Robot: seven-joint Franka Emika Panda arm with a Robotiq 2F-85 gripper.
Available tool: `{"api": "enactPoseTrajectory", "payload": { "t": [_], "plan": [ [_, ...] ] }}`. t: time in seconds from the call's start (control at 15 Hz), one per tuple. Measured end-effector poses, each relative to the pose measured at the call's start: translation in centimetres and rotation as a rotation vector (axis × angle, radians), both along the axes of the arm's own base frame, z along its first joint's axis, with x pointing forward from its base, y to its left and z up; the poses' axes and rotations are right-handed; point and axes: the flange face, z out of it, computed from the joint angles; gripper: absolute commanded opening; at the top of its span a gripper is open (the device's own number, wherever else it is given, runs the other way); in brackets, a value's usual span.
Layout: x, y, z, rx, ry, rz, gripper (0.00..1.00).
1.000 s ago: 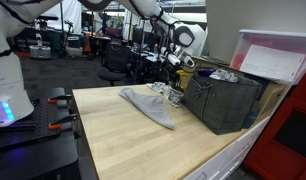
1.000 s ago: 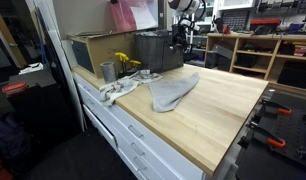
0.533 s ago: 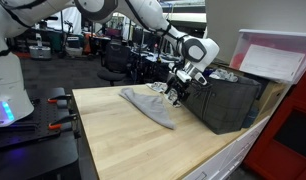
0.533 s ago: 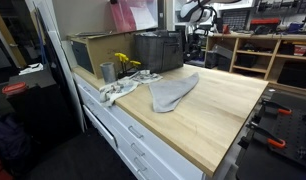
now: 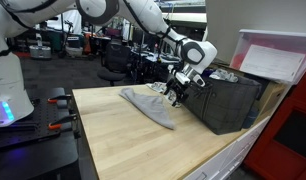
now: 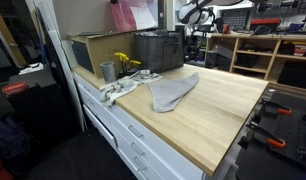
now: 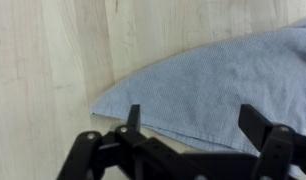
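My gripper [image 5: 174, 93] hangs open and empty just above the far end of a grey cloth [image 5: 151, 104] that lies spread on the wooden table [image 5: 123, 140]. In the wrist view the jaws [image 7: 193, 118] are spread wide over a corner of the grey-blue cloth [image 7: 213, 70], with bare wood beside it. The cloth [image 6: 173, 92] and the gripper [image 6: 198, 47] also show in an exterior view. The fingertips do not touch the cloth.
A dark crate [image 5: 225, 98] stands right beside the gripper, also showing in an exterior view [image 6: 159, 50]. A metal cup [image 6: 108, 71], yellow flowers [image 6: 125, 62] and a white rag [image 6: 118, 88] sit near the table's end. A brown box [image 6: 88, 50] stands behind.
The arm has swung from above the crate down toward the cloth's far end. In the last half second it moved a little. The cloth has not shifted.
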Motion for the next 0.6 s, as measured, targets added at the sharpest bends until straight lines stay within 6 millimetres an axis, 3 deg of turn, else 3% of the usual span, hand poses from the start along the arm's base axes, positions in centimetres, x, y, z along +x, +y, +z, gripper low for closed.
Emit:
{"api": "enactPoseTrajectory", "payload": {
  "t": [0.6],
  "plan": [
    [-0.7, -4.0, -8.0, -0.038, 0.047, -0.084, 1.00]
  ]
}}
